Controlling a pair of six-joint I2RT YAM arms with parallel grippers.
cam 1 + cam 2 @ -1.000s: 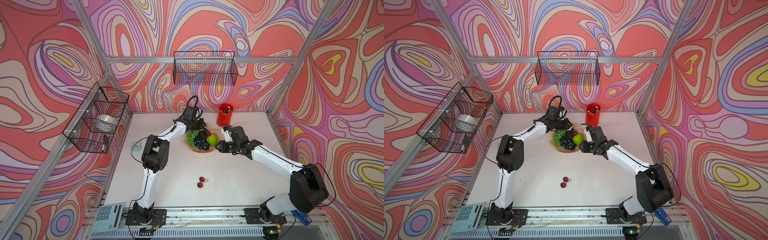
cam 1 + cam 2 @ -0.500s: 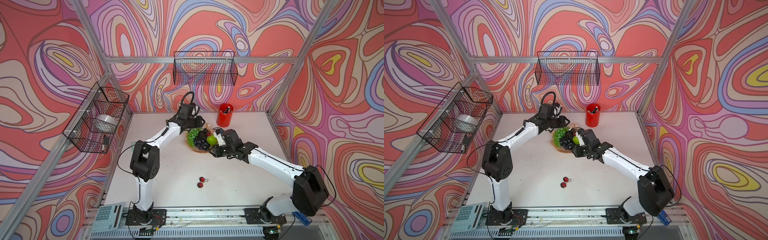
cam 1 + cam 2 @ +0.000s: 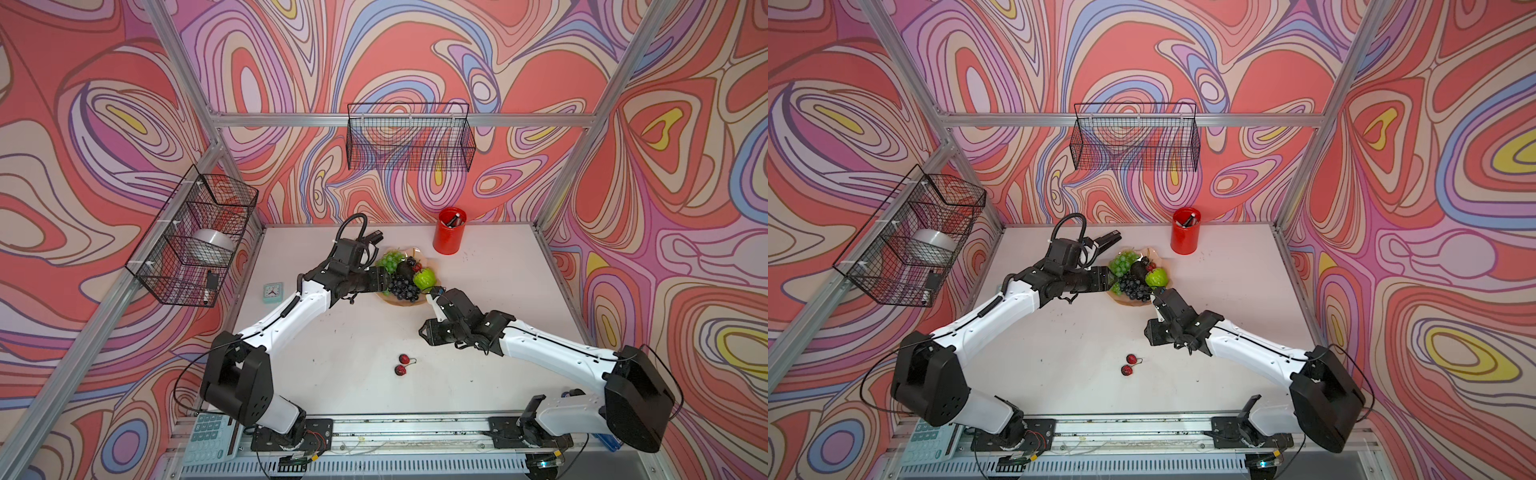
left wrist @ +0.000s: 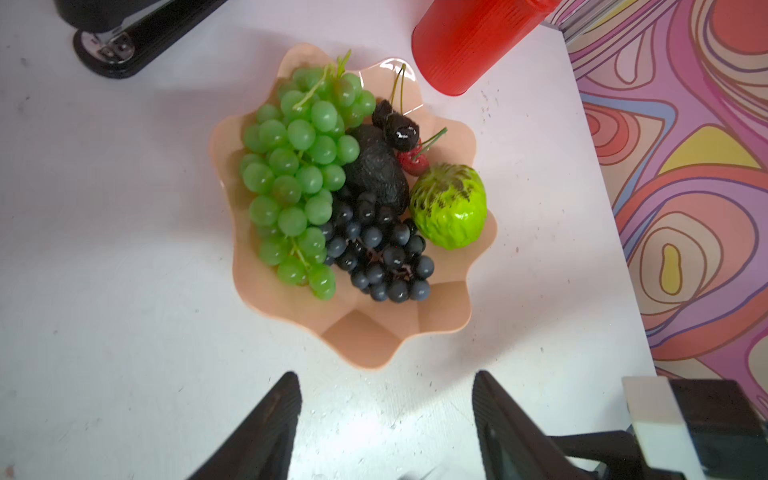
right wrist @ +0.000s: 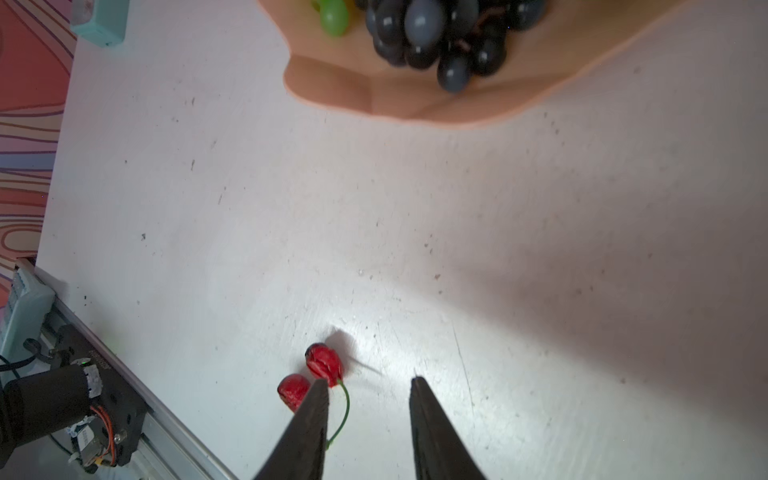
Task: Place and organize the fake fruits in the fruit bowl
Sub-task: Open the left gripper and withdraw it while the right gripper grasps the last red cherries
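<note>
The peach-pink fruit bowl (image 4: pixel 365 332) (image 3: pixel 401 301) holds green grapes (image 4: pixel 291 174), dark purple grapes (image 4: pixel 378 249), an avocado (image 4: pixel 374 166), a lime-green fruit (image 4: pixel 449 205), blackberries (image 4: pixel 395 124) and one red cherry (image 4: pixel 413 162). A pair of stemmed red cherries (image 3: pixel 402 363) (image 5: pixel 324 365) lies loose on the table in front. My left gripper (image 3: pixel 384 278) (image 4: pixel 384 376) is open and empty at the bowl's left rim. My right gripper (image 3: pixel 427 332) (image 5: pixel 368 380) hangs open above the table between the bowl and the loose cherries, holding nothing.
A red cup (image 3: pixel 449 232) stands behind the bowl on the right and a black stapler (image 3: pixel 1106 239) behind it on the left. A teal clock (image 3: pixel 273 291) sits at the left edge and a calculator (image 3: pixel 210 436) at the front rail. Wire baskets (image 3: pixel 409 137) hang on the walls.
The left gripper has drawn back from over the bowl to its left rim and opened wider. The right gripper has left the bowl's right side and come forward toward the loose cherries.
</note>
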